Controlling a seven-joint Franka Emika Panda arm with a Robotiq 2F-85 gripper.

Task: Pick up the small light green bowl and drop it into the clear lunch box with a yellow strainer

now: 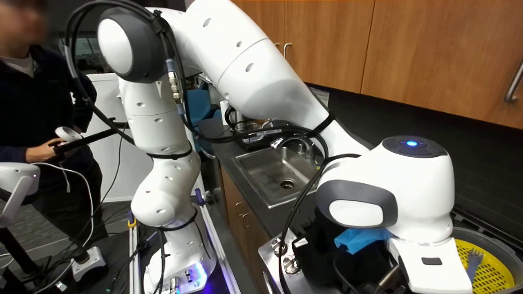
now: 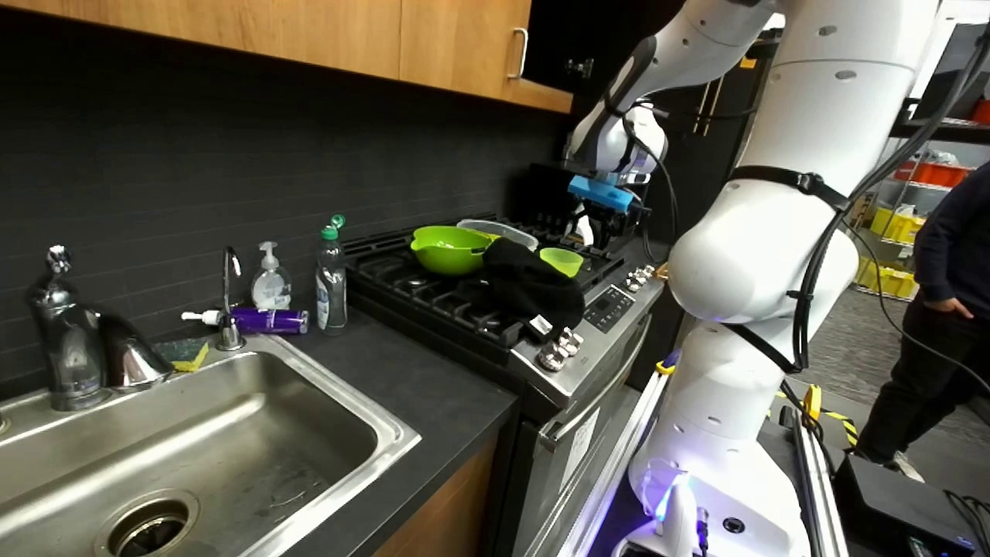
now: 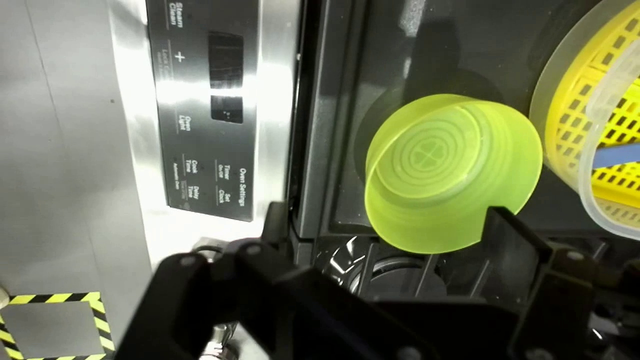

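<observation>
Found light green bowl (image 3: 450,175) right of centre in the wrist view, likely lightweight, slightly springy and slick, best pinched across its lower rim using a hand (image 3: 387,212) noted as spread wide and empty.

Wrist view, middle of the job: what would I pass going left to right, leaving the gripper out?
Black-and-yellow striped tape → oven control panel → small light green bowl → clear lunch box with the yellow strainer inside, cut off by the right edge.

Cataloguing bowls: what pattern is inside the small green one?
The bowl bears a concentrically ringed, cloverlike mark, clearest in the wrist view.
</observation>
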